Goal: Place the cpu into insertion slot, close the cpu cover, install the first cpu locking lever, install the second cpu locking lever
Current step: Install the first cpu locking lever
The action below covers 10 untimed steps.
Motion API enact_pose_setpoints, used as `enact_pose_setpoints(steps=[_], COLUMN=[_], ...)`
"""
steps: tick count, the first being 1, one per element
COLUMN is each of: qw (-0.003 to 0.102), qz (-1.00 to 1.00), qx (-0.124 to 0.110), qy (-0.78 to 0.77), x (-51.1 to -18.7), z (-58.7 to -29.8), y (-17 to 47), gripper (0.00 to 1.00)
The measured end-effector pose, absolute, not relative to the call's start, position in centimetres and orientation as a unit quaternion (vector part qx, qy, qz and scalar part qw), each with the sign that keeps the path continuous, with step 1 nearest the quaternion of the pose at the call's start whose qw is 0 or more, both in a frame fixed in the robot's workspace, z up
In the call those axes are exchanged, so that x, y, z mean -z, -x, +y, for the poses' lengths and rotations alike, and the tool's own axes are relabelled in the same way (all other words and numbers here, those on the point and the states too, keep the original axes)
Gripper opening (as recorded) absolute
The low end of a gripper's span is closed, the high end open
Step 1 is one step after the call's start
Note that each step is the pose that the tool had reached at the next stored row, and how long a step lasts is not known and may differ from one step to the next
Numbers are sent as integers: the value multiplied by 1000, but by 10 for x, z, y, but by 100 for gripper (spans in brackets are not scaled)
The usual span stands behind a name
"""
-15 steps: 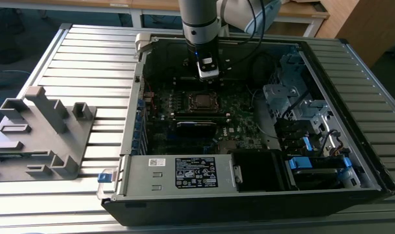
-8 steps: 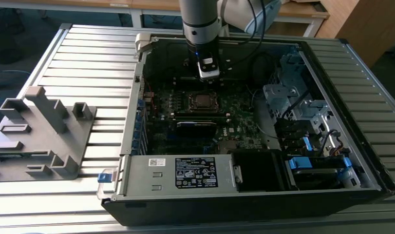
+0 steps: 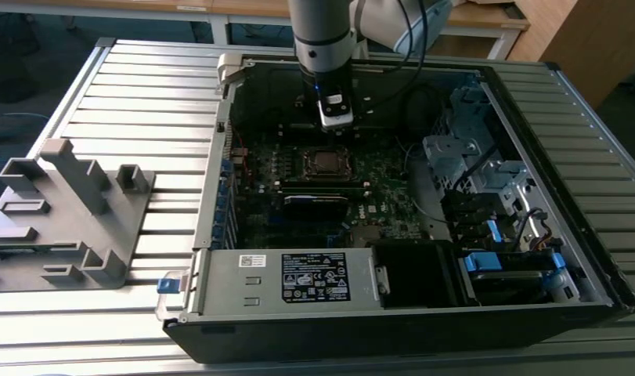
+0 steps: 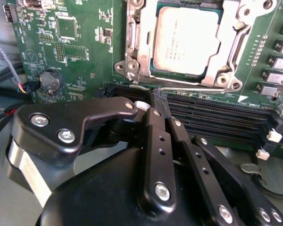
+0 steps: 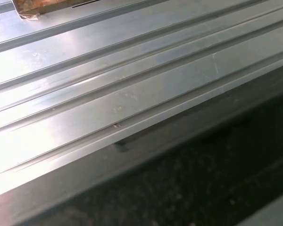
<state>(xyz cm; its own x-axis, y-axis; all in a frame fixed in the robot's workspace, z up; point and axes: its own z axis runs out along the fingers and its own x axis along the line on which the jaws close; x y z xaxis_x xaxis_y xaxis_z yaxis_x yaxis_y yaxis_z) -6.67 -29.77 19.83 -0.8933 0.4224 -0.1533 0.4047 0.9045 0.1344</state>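
Observation:
The cpu (image 4: pixel 184 40) lies flat in the insertion slot (image 4: pixel 151 71), its pale metal top showing through the window of the cpu cover (image 4: pixel 232 23), which rests down around it. A thin wire locking lever (image 4: pixel 193 88) runs along the socket side nearest me, and a second rod (image 4: pixel 237 44) lies along another side. In the second wrist view my gripper (image 4: pixel 155 100) has its black fingers (image 4: pixel 156 141) pressed together, tips just short of the near lever's hooked end, with nothing between them. In the exterior view the gripper (image 3: pixel 336 129) hangs just behind the cpu (image 3: pixel 325 163).
The open computer case (image 3: pixel 568 258) lies on a ribbed metal table (image 3: pixel 139 86). Memory slots (image 4: pixel 217 117), a labelled grey power supply (image 3: pixel 296 278), drive bays (image 3: pixel 485 172) and cables surround the socket. A grey plastic fixture (image 3: pixel 66 211) stands at the exterior view's left.

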Motion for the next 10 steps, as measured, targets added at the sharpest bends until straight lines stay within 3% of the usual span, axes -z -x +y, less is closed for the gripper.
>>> enact_pose_setpoints(steps=[10], qw=[90], qz=[972], qx=[-49], qy=[-213], x=[-199], z=[-298], y=[67], gripper=[10])
